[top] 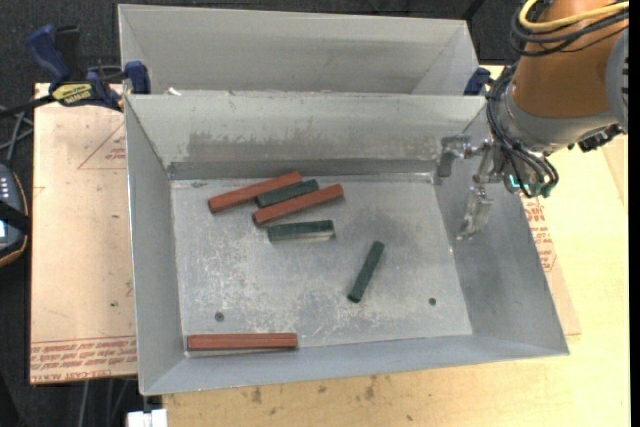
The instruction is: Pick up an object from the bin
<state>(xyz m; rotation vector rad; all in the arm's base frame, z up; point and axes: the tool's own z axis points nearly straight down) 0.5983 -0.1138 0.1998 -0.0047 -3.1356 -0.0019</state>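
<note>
**Camera view: gripper by the bin's right wall**

We see a lone green bar [365, 271] lying slanted on the floor of the bin [300, 125]. The gripper [468, 223] hangs up-right of it, well apart; we cannot tell how far open it is. Up-left of the bar lies a cluster [285, 203] of red and green bars. Down-left lies one red bar [242, 342].

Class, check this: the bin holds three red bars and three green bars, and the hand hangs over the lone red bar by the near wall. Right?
Not quite. The camera view shows the hand beside the bin wall on the arm's side, well apart from that red bar. The counts stand.
</note>
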